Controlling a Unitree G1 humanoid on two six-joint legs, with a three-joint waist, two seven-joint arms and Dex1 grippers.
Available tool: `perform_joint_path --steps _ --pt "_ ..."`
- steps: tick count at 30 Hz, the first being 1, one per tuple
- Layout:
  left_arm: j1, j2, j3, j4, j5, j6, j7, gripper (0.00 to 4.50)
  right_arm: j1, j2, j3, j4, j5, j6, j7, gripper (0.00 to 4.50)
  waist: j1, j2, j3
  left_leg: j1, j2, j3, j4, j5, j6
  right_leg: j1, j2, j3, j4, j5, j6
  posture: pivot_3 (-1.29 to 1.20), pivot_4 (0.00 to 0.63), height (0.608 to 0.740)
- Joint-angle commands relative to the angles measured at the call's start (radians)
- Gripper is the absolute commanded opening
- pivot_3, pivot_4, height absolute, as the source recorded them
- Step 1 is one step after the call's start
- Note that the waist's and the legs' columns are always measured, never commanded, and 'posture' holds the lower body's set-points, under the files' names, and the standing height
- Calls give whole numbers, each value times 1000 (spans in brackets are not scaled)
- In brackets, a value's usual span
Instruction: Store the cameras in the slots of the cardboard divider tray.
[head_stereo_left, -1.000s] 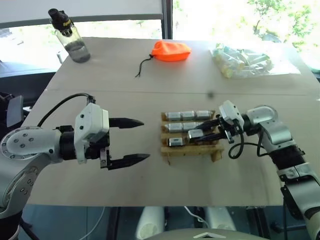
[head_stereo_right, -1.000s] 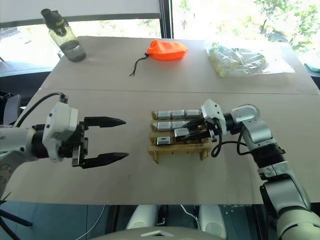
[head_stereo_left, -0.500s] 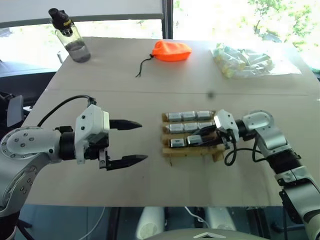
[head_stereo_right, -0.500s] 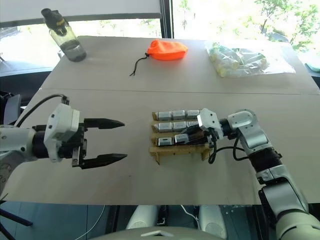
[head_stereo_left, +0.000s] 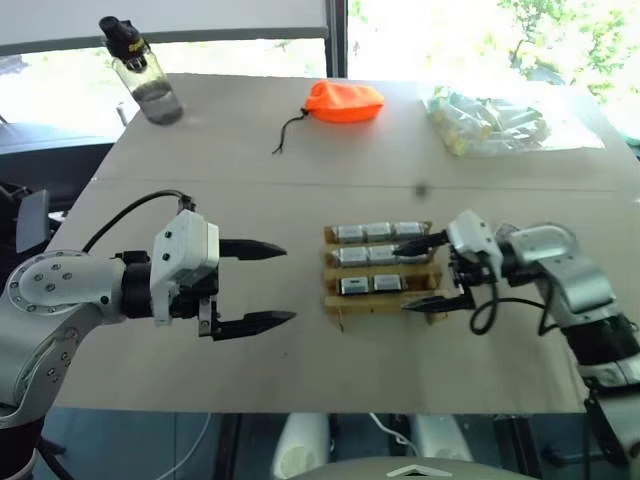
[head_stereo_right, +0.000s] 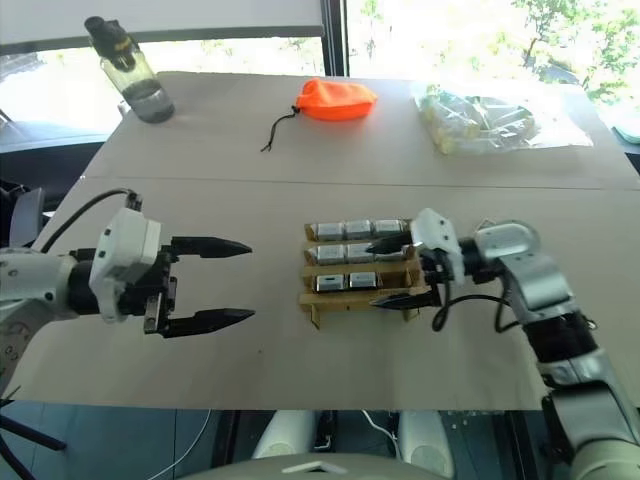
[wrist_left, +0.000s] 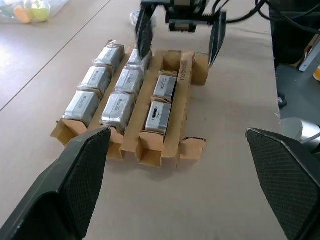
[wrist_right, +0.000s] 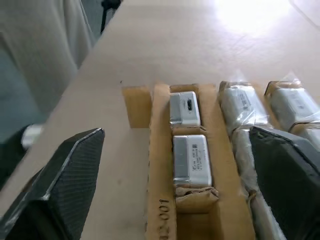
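Observation:
The cardboard divider tray lies mid-table. Its far row and middle row each hold three wrapped cameras. The near row holds two bare silver cameras, and the slot at its right end is empty. My right gripper is open at the tray's right end, one finger over the middle row and the other off the near edge, holding nothing. My left gripper hovers open to the left of the tray, pointing at it, also holding nothing.
Along the far side of the table stand a clear bottle with a black cap, an orange drawstring pouch and a clear plastic bag of pale tubes. Bare tabletop surrounds the tray, except for a plastic-wrapped item to its right, partly hidden behind my right gripper.
My right gripper set a camera into the near row's middle slot, opened and drew back to the right. The left gripper stayed put.

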Motion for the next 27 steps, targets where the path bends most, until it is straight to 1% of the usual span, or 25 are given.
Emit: perform_joint_path --steps 1,4,6,8,11,15,19,23,27 --pt "-39 3 -8 4 -11 -21 -10 4500 16 -23 -166 -14 55 48 -142 4447 -1 0 0 0 0 0 0 0 0 0 0 0 0 0 0 0 150 726" --pt "-80 -7 -38 22 -15 -26 -20 4500 33 -47 -282 107 -19 3 -311 4447 0 0 0 1 0 1 0 0 0 0 1 1 1 0 0 0 150 726" --pt "-114 -13 -66 34 -17 -26 -27 4500 60 -75 -327 178 -58 -26 -371 4447 2 0 0 1 0 1 0 0 0 0 1 1 1 0 0 0 150 726" --pt "-161 -20 -100 51 -17 -24 -32 4500 103 -105 -341 227 -103 -53 -404 4447 2 0 0 0 0 2 0 0 0 0 1 1 1 0 0 0 150 726" --pt "-215 -28 -141 77 -12 -20 -43 4500 127 -122 -333 308 -138 -119 -402 4447 -6 0 0 0 0 2 -1 0 0 0 1 2 1 0 0 0 150 726" --pt "-302 -45 -192 131 4 -21 -52 4500 94 -123 -306 488 -170 -187 -356 4447 -15 0 0 2 0 3 -1 0 0 0 3 5 1 0 0 0 150 726" --pt "-347 -61 -195 152 -19 3 -48 4500 10 -115 -264 665 -219 -266 -331 4447 -27 0 0 3 0 4 0 0 0 0 3 7 2 0 0 0 150 726" --pt "-354 -70 -193 145 -22 18 -33 4500 -76 -99 -230 843 -264 -345 -319 4447 -29 0 0 3 1 4 0 0 0 0 3 9 2 0 0 0 150 726" --pt "-351 -75 -179 131 -43 50 -14 4500 -141 -82 -217 963 -286 -389 -296 4447 -26 0 0 1 1 3 0 0 0 0 2 9 1 0 0 0 150 726"
